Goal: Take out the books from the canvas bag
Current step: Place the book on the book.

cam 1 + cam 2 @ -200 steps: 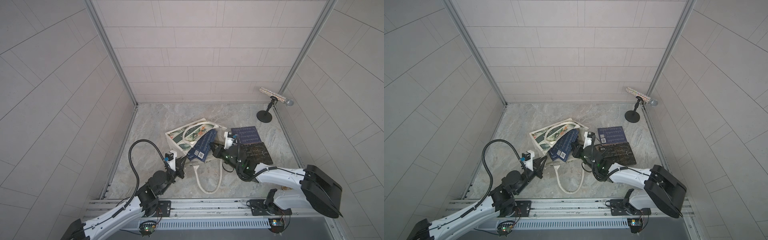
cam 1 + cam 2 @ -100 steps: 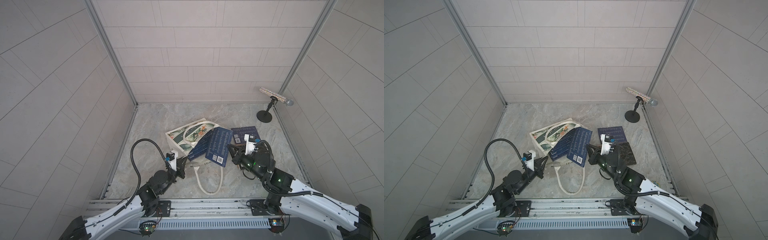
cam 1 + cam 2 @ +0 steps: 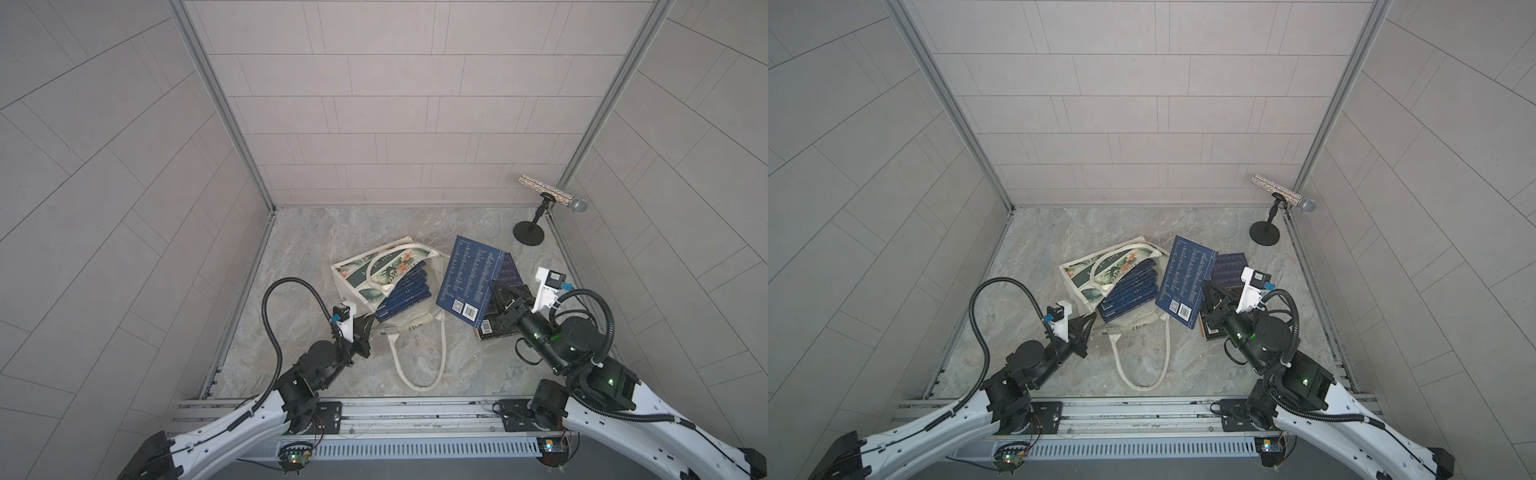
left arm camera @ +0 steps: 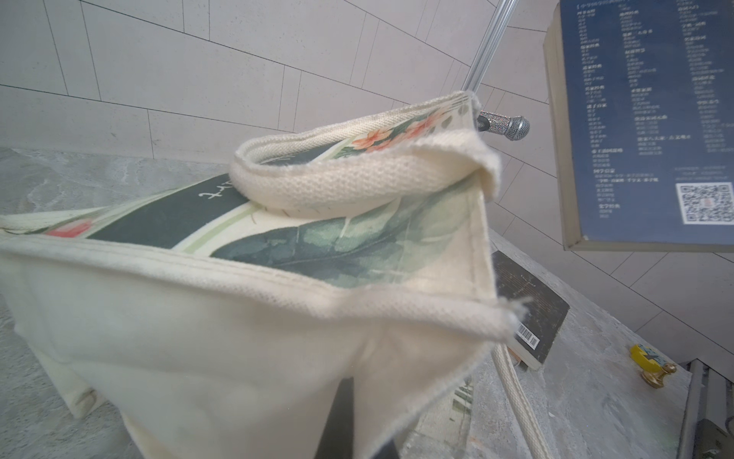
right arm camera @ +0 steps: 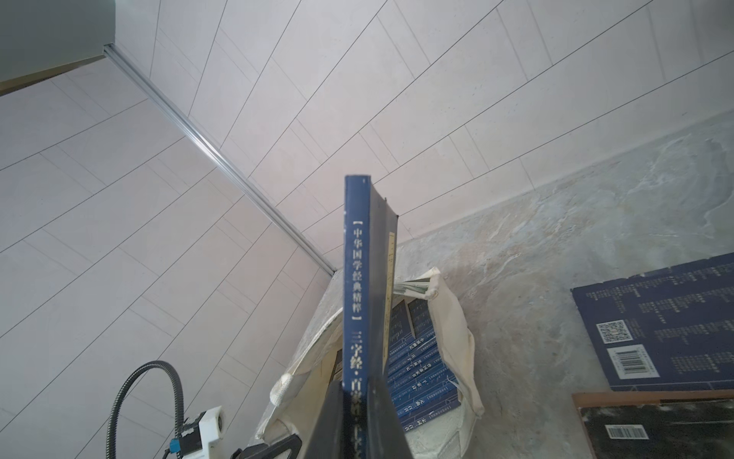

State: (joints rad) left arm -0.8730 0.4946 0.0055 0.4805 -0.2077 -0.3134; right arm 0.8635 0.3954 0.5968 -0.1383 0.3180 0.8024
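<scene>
Right wrist view looks straight along the spine of the held book [image 5: 356, 278]. The right gripper [image 5: 355, 401] is pinched on its near end, jaws pressed against both covers. In both top views that book hangs tilted in the air between the canvas bag [image 3: 353, 274] and two books already out, a flat navy book [image 3: 508, 270] and a black-brown book [image 3: 488, 327]. Both lie on the table [image 3: 311, 257], close together. The step in hand, I judge, is carrying one book across to that pile. The next move calls for lowering it flat onto or beside those two, letting go, then reaching for the bag's mouth.

The left gripper [image 3: 365, 328] is clamped on the bag's near edge — the left wrist view shows cream cloth bunched between its dark fingers [image 4: 337, 417], a detail the top views barely resolve. The stacked books [image 3: 405, 291] lie fanned in the bag's mouth, partly slid out. The top views and the right wrist view show their spines — the left wrist view hides them behind canvas.
</scene>
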